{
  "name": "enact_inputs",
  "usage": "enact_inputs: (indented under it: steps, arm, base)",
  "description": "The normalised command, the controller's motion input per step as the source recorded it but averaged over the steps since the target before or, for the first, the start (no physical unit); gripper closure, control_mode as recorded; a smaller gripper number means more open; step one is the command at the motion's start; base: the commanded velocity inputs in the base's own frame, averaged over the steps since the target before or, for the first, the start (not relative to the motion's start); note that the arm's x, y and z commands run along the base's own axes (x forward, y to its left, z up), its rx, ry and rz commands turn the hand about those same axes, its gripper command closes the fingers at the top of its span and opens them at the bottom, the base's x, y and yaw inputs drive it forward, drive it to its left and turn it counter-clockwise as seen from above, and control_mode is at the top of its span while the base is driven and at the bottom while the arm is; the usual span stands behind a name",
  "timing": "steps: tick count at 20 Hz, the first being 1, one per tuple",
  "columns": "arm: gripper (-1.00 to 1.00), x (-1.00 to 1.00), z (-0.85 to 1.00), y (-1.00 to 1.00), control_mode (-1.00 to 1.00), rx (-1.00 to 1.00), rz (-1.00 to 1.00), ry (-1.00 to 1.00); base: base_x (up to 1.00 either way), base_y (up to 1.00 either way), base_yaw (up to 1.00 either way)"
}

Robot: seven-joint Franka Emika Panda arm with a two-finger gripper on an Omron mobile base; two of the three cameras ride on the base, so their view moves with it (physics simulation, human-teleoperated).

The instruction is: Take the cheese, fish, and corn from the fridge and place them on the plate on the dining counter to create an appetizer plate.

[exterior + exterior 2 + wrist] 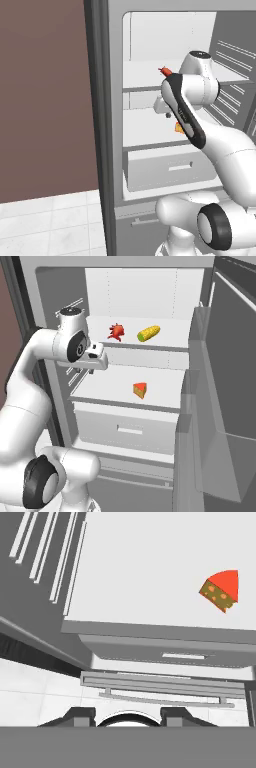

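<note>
The fridge (50,286) stands open with its white shelves showing. On the upper shelf lie the red-orange fish (116,332) and, to its right, the yellow corn (149,333). The cheese (140,390) wedge sits on the middle shelf. It also appears at the upper right of the hand view as cheese (221,591). My gripper (126,716) hangs over the left front part of that middle shelf, well apart from the cheese. It is open with nothing between its fingers. The plate and the dining counter are out of view.
A bottom drawer (127,428) sits closed under the middle shelf. The ribbed fridge door (230,381) stands swung out at the right. A brown wall (45,100) and pale floor tiles (45,220) lie left of the fridge.
</note>
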Motion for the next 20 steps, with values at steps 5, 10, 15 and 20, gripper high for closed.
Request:
enact_inputs:
  steps: [5,10,15,20]
  arm:
    - [-1.0,-0.11,0.11,0.0,-1.0,0.0,0.0,-0.12]
    - [-1.0,-0.19,0.31,0.0,-1.0,0.0,0.0,-0.24]
    - [-1.0,-0.15,0.31,-0.03,-1.0,0.0,-0.02,-0.33]
    - [-1.0,0.0,0.3,-0.23,-1.0,0.0,-0.07,-0.28]
  base:
    - [0.0,0.0,0.0]
    - [0.0,0.0,0.0]
    - [0.0,0.0,0.0]
    - [0.0,0.0,0.0]
